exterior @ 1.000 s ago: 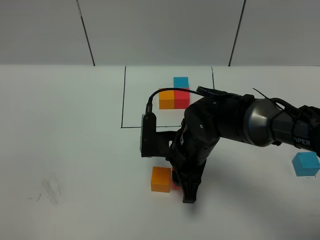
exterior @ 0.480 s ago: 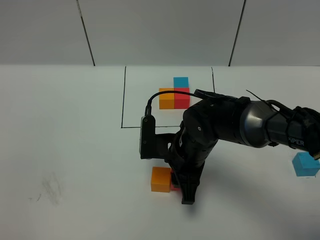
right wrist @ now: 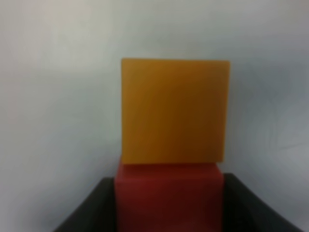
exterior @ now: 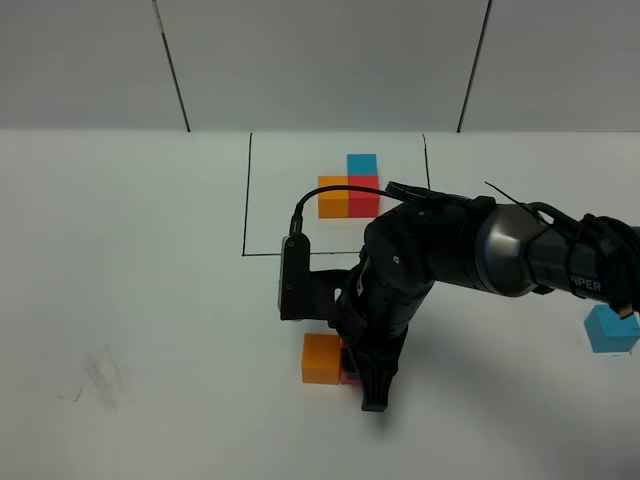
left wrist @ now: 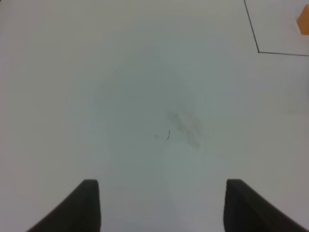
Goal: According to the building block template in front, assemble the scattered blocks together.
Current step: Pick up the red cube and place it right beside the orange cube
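From the high camera, the building block template (exterior: 349,190) sits in the upper middle of the frame: an orange and a red cube side by side with a blue one behind the red, inside a thin black-line rectangle (exterior: 246,200) drawn on the white table (exterior: 150,300). The right arm reaches across to the lower middle, and the right gripper (exterior: 362,385) points down beside the loose orange cube (exterior: 322,358). The loose red cube (exterior: 349,373) is mostly hidden behind the gripper, just a sliver showing against the orange one. The light blue cube (exterior: 611,330) lies well apart at the right edge. In the left wrist view, the left gripper (left wrist: 161,208) hangs over bare table with its jaws spread wide and nothing between them; a faint smudge (left wrist: 183,123) marks the middle, and a corner of the black line shows at upper right. In the right wrist view, dark fingers (right wrist: 91,210) clamp the red cube on both sides, its far face touching the orange cube.
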